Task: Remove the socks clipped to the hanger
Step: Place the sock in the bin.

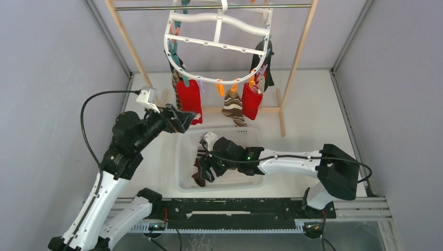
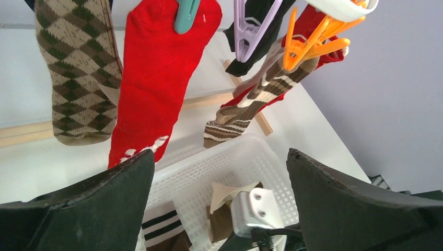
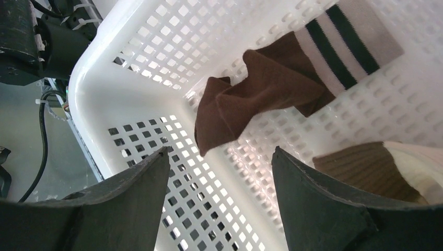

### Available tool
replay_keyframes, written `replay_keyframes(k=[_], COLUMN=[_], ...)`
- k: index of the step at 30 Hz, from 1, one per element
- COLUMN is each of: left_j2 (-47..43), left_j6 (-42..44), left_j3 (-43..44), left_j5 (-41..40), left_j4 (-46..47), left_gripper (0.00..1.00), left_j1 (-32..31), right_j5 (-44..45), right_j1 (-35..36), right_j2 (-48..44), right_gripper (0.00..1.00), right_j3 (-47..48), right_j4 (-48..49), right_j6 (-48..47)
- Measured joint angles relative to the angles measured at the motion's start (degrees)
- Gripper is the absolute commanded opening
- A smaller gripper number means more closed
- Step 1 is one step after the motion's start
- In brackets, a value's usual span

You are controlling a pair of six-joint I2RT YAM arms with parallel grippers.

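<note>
Loosely, brown sock (image 3: pixel 261 86) lies in white basket (image 3: pixel 96 83).

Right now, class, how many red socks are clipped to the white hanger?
2. On the hanger, one red sock hangs front left; the other red sock hangs front right, beside the brown striped sock. More may be hidden behind.

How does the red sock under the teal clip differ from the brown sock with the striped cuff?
The red sock hangs straight from its teal clip; the brown sock lies crumpled in the white basket. The red sock bears white marks near the toe; the brown sock has a beige cuff with dark stripes. Neither is gripped.
</note>
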Motion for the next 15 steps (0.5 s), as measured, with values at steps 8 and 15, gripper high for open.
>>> replay_keyframes(k=[8,15], left_j2=[0.09,-0.52], left_j6=[0.02,-0.02], left_j3=[-1.7,-4.15], left_j5=[-0.66,-2.71], left_j4=[0.24,0.15], left_gripper=[1.0,1.0], left_j1=[0.0,0.0], right_j5=[3.39,5.6], right_j1=[-0.02,-2.6], right_j2=[-7.76,-16.37], right_gripper=[0.83,0.78], right_j3=[-0.72,-3.1], right_j4=[-5.14,-5.64], right_j6=[-0.55,-0.52])
